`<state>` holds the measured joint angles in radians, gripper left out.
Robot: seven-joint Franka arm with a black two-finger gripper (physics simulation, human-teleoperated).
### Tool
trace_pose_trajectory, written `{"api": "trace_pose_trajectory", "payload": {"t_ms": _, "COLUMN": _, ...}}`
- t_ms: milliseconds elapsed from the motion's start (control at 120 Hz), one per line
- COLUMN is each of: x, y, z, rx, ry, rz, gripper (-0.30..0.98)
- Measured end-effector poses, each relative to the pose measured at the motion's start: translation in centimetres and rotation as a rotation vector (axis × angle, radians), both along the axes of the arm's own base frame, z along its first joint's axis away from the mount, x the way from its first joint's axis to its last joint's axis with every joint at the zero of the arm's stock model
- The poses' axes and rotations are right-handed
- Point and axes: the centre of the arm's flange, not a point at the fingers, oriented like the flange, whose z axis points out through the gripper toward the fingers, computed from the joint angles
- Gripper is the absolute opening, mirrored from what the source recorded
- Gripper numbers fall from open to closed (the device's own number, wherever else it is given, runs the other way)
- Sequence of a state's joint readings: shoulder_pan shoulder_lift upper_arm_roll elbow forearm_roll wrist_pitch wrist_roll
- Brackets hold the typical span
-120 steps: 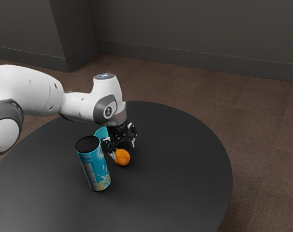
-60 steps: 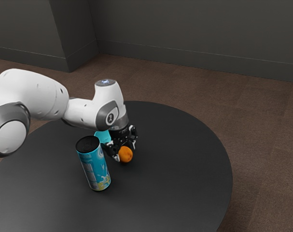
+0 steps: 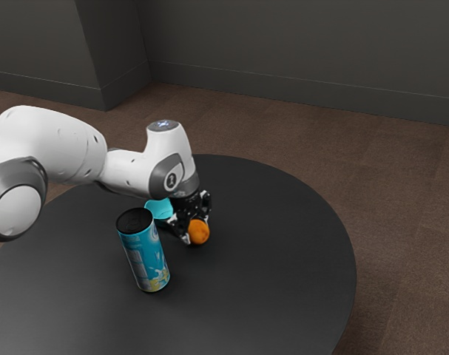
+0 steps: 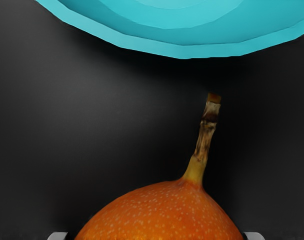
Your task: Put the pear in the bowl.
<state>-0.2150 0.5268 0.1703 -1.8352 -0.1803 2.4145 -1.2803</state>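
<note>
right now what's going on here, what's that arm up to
My gripper is closed on the orange pear, whose stem points toward the turquoise bowl. The pear is meant for that bowl but is not in it yet. A tall blue can stands nearby on the black table.

Soft, dim light is falling on the brown floor (image 3: 402, 185) and grey wall (image 3: 298, 44), while the white arm (image 3: 61, 140) is looking brightest. A faint sheen is greying the black table (image 3: 268, 296); dark shadow is hugging the bowl's rim (image 4: 182, 51).
</note>
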Motion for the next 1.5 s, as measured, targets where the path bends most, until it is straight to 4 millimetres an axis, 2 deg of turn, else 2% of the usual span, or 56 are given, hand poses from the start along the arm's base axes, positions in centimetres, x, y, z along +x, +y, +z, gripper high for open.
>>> {"api": "trace_pose_trajectory", "payload": {"t_ms": 283, "x": 1.0, "y": -2.0, "z": 2.1, "rx": -0.004, "ry": -0.043, "rz": -0.029, "gripper": 0.28}}
{"api": "trace_pose_trajectory", "payload": {"t_ms": 442, "x": 2.1, "y": -2.2, "z": 5.1, "rx": -0.005, "ry": -0.096, "rz": -0.039, "gripper": 0.19}}
{"api": "trace_pose_trajectory", "payload": {"t_ms": 650, "x": 2.4, "y": 0.8, "z": 8.2, "rx": 0.034, "ry": -0.118, "rz": -0.021, "gripper": 0.05}}
{"api": "trace_pose_trajectory", "payload": {"t_ms": 800, "x": 2.4, "y": 4.2, "z": 9.1, "rx": 0.069, "ry": -0.101, "rz": 0.010, "gripper": -0.02}}
{"api": "trace_pose_trajectory", "payload": {"t_ms": 950, "x": 2.5, "y": 6.6, "z": 9.4, "rx": 0.108, "ry": -0.078, "rz": 0.015, "gripper": -0.05}}
{"api": "trace_pose_trajectory", "payload": {"t_ms": 1050, "x": 2.6, "y": 7.7, "z": 8.9, "rx": 0.140, "ry": -0.055, "rz": 0.007, "gripper": -0.06}}
{"api": "trace_pose_trajectory", "payload": {"t_ms": 1183, "x": 3.5, "y": 8.5, "z": 8.3, "rx": 0.176, "ry": -0.034, "rz": -0.007, "gripper": -0.09}}
{"api": "trace_pose_trajectory", "payload": {"t_ms": 1500, "x": 3.5, "y": 9.4, "z": 5.7, "rx": 0.205, "ry": 0.025, "rz": -0.018, "gripper": -0.11}}
